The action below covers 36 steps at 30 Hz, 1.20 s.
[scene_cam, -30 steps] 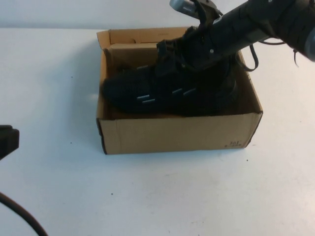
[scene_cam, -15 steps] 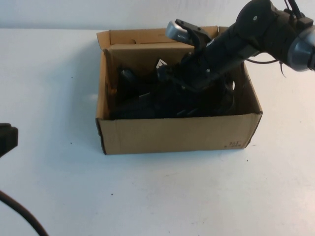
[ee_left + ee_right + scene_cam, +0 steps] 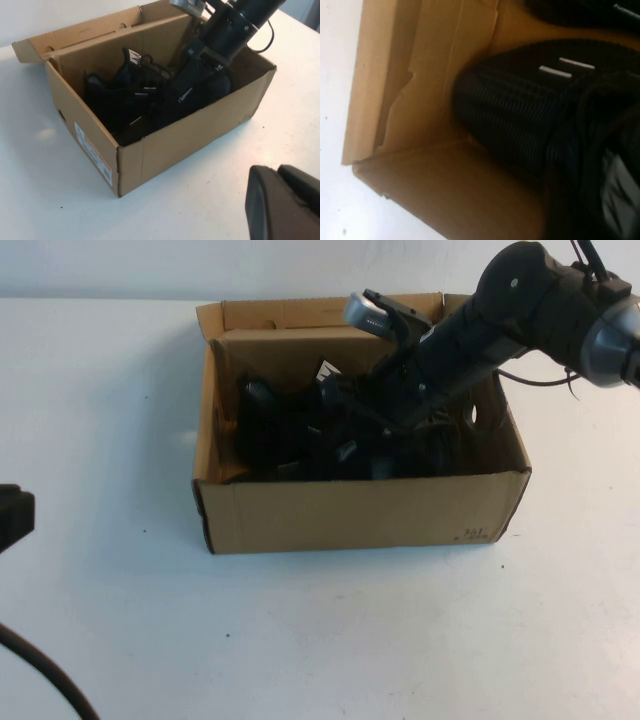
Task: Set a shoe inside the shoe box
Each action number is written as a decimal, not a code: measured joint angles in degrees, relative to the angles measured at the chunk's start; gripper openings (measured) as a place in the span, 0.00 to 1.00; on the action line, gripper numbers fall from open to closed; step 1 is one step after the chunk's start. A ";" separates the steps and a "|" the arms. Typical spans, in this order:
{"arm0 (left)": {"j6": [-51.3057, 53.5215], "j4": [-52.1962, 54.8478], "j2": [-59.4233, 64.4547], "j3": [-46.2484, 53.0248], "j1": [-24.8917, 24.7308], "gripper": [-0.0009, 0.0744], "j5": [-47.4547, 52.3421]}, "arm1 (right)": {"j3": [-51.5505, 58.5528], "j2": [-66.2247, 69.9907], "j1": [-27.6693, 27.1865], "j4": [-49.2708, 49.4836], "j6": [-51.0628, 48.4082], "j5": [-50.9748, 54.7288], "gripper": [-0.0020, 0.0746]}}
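Note:
The brown cardboard shoe box [image 3: 360,515] stands open at mid table, its lid flap folded back at the far side. A black mesh shoe [image 3: 270,430] with white dash marks lies inside it, below the rim. My right gripper [image 3: 358,440] reaches down into the box from the right, right against the shoe; it is opening to let the shoe go. In the left wrist view the shoe [image 3: 117,95], the box [image 3: 175,145] and the right gripper [image 3: 184,94] show too. The right wrist view shows the shoe's mesh [image 3: 515,115] in a box corner [image 3: 420,190]. My left gripper [image 3: 280,200] hangs shut over the table at the near left.
White table [image 3: 320,640] lies all round the box. The left arm's cable [image 3: 40,675] curves along the near left edge. A second dark form with a white dash [image 3: 600,12] lies beyond the shoe inside the box.
The right arm has lowered the shoe from rim height down into the box. The left gripper has stayed put.

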 joint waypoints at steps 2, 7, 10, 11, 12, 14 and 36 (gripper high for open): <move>0.00 0.00 0.00 0.00 0.00 0.01 0.00 | 0.00 0.00 -0.04 -0.12 -0.02 0.03 0.46; 0.00 0.00 0.00 0.00 0.00 0.01 0.00 | -0.28 -1.25 -0.04 0.09 -2.24 0.23 0.56; 0.00 0.00 0.00 0.00 0.00 0.01 -0.10 | -2.15 -2.85 -0.04 -0.02 -4.36 1.13 0.56; 0.30 0.00 0.00 0.00 0.00 0.01 -0.13 | -3.27 -3.54 -0.04 -0.02 -5.39 1.57 0.55; 0.80 0.00 0.00 0.00 0.00 0.01 -0.13 | -4.31 -4.37 -0.04 -0.02 -6.27 2.19 0.53; 3.61 0.00 0.00 0.00 0.00 0.01 -0.62 | -7.18 -6.23 -0.04 0.21 -8.53 4.34 0.49; 17.50 4.36 1.39 0.00 0.00 0.01 -6.97 | -4.83 -41.50 2.93 -12.93 -22.82 2.14 0.01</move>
